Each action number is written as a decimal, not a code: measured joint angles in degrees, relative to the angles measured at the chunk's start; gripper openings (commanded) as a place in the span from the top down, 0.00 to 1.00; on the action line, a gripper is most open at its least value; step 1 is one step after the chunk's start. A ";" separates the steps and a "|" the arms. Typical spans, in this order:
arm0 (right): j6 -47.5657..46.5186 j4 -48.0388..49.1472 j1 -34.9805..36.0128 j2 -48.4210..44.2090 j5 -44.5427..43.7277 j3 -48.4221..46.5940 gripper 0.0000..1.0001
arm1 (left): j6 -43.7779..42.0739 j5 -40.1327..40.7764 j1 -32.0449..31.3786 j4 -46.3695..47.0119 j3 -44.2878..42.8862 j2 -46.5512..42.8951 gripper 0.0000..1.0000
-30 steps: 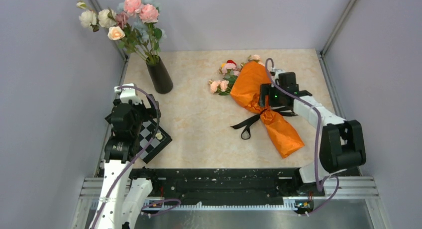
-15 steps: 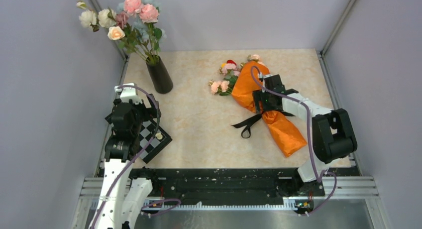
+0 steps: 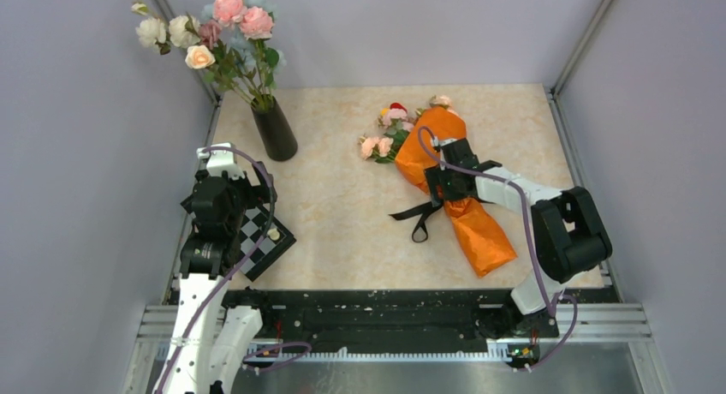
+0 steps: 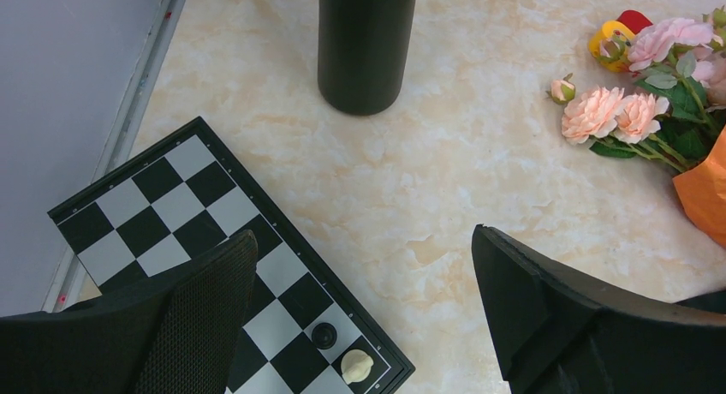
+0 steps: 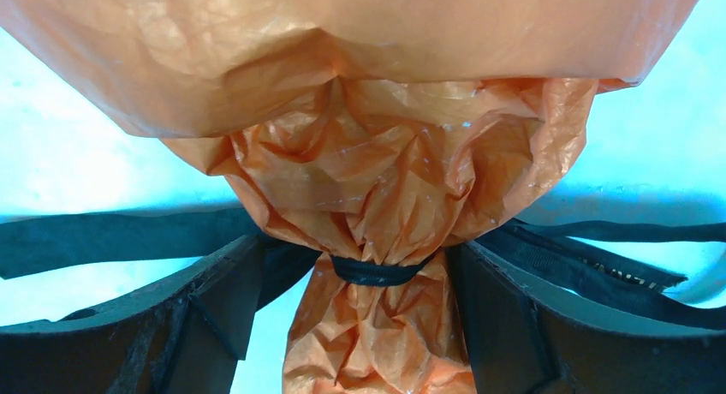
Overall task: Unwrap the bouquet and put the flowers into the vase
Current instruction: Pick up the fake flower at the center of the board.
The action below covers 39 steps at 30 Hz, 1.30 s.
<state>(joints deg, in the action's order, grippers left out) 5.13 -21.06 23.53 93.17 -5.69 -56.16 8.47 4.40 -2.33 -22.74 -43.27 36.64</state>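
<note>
Right wrist view cuts off the flowers [image 4: 615,116], showing the bouquet [image 5: 377,197] as crinkled orange paper [image 5: 411,34] cinched by black ribbon [image 5: 377,272] between spread fingers [image 5: 214,308] of the right gripper [image 5: 353,265]; the left gripper [image 4: 361,240] gapes.

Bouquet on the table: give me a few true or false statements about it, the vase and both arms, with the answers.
1. The right pincer straddles the bouquet at its tied neck, jaws open. True.
2. The black ribbon is off the bouquet. False: it is tied round the paper neck.
3. The vase stands empty. False: it holds a tall white-and-pink bunch.
4. The left pincer is open, holds nothing, and hangs by the chessboard. True.
</note>
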 measured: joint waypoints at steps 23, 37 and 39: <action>2.36 2.86 0.11 2.25 -3.26 2.21 0.56 | -0.04 0.92 0.00 0.00 0.00 0.04 0.01; 4.83 6.19 0.09 -7.43 -0.44 6.73 1.00 | -0.74 -6.47 0.00 0.04 0.00 1.88 0.01; 5.49 6.86 0.09 -8.63 -0.13 7.80 1.00 | -0.74 -6.78 0.00 0.04 0.00 1.88 0.01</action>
<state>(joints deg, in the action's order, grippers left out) 10.61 -14.20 23.62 84.53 -5.82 -48.36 7.73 -2.37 -2.33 -22.70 -43.27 38.52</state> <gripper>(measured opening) 0.116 0.986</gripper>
